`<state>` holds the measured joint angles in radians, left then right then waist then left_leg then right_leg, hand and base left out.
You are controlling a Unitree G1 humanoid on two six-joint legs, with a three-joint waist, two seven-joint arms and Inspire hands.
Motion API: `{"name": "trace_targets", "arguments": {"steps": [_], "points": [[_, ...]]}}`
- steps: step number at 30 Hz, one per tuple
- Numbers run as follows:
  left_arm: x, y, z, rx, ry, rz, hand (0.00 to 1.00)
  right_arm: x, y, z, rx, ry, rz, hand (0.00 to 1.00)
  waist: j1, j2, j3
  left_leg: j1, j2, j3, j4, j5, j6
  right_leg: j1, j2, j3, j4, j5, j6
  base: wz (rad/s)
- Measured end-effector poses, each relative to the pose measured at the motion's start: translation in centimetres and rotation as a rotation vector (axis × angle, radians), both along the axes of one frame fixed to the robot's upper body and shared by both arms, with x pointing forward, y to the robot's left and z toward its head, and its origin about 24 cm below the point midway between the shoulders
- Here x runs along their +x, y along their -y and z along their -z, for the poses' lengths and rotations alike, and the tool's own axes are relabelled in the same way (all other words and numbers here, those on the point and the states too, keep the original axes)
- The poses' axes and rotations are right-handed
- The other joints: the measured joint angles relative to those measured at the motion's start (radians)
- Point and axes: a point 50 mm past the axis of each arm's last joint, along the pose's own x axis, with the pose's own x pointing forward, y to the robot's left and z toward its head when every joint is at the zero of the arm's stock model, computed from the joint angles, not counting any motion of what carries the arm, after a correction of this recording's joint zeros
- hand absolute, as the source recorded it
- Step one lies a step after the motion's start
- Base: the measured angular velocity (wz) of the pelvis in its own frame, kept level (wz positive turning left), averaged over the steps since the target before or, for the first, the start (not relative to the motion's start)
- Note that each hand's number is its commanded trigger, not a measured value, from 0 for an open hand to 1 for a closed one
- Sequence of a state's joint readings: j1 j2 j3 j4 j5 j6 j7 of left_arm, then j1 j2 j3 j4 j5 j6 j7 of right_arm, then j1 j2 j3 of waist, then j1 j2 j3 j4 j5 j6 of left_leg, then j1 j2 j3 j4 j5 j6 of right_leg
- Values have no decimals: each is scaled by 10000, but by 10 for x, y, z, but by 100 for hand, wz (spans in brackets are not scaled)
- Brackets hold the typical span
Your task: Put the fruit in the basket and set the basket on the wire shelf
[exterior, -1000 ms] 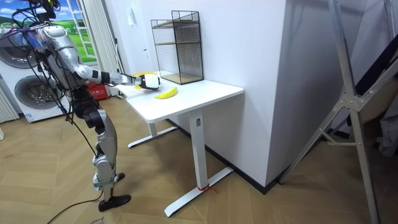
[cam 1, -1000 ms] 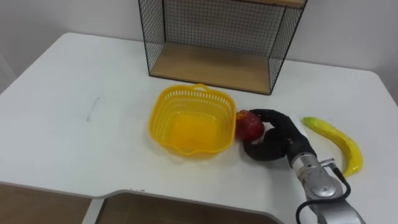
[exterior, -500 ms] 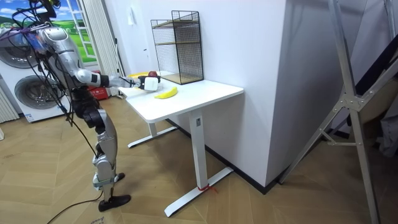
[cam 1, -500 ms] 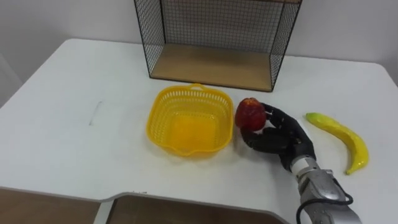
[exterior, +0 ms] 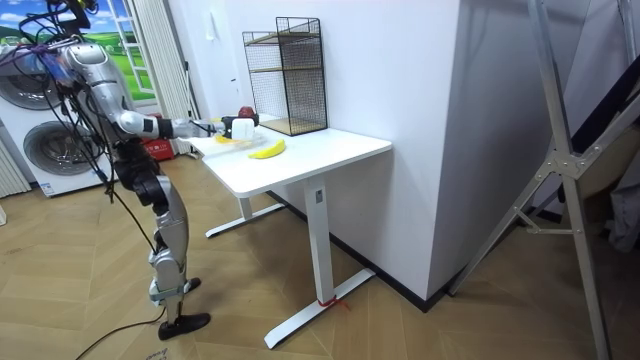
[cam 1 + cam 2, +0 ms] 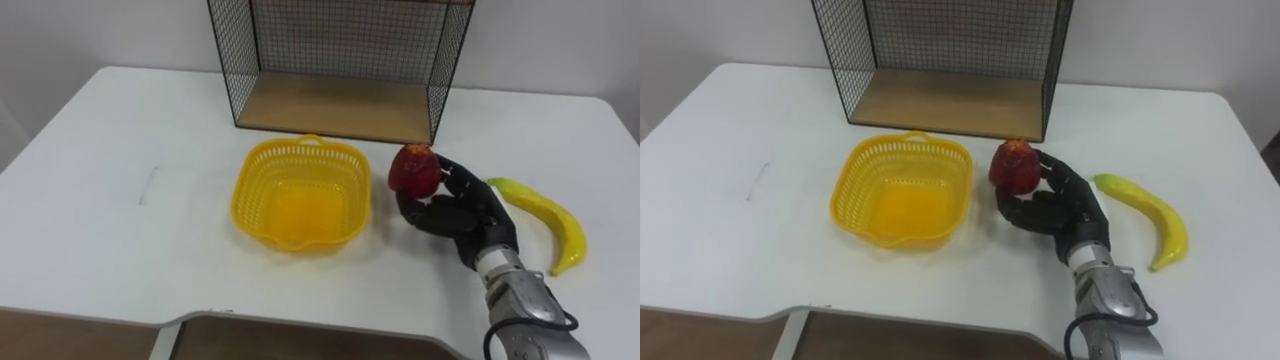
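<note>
right robot hand (image 6: 455, 212) grips apple (image 6: 415, 169) beside basket (image 6: 300, 193).

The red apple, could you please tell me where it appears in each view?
Left eye view: red apple right of centre, in the right hand, beside the yellow basket.
Right eye view: apple just right of centre, same grip.
Room view: apple upper left, left of the wire shelf.
Shared landmark: the wire shelf behind it.

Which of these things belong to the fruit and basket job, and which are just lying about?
Part of the job: the red apple, held up in the right hand; the banana; the yellow basket; the wire shelf.

Just there: the white table; the washing machines and a metal frame in the room view.
</note>
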<state>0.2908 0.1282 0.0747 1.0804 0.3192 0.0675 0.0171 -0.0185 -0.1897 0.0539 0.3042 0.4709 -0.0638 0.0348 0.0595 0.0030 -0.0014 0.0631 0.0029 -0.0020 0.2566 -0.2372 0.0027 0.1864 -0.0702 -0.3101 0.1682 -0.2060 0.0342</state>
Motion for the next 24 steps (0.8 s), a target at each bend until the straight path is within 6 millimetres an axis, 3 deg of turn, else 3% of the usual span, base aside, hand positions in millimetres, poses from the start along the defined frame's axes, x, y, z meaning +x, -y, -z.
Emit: {"name": "trace_targets", "arguments": {"steps": [7, 12, 17, 24], "points": [[-3, 2, 0, -48, -80, 110, 0, 1, -3, -1, -146, 48, -130, 100, 71, -22, 12, 15, 14, 42, -15, 0, 0, -5, 5, 10, 3, 0, 0, -1], [0, 3, 1, -120, -53, 186, 0, 4, -11, -13, -1121, 552, -668, 100, 222, -75, 25, -118, 29, 147, -49, 2, 0, -205, 6, 97, 31, 1, -2, -7], [7, 3, 1, -143, 138, 238, 0, 9, -22, -36, -2495, 1654, -1333, 100, 318, -263, 27, -175, 19, 104, -46, 3, 1, -240, 4, 71, 28, 1, -1, 3], [13, 1, 0, -98, 363, 205, 0, 15, -28, -46, -3534, 2116, -1677, 100, 324, -525, 92, -204, 13, 80, 24, 3, 2, -262, 5, 55, 22, 1, -1, 0]]}}
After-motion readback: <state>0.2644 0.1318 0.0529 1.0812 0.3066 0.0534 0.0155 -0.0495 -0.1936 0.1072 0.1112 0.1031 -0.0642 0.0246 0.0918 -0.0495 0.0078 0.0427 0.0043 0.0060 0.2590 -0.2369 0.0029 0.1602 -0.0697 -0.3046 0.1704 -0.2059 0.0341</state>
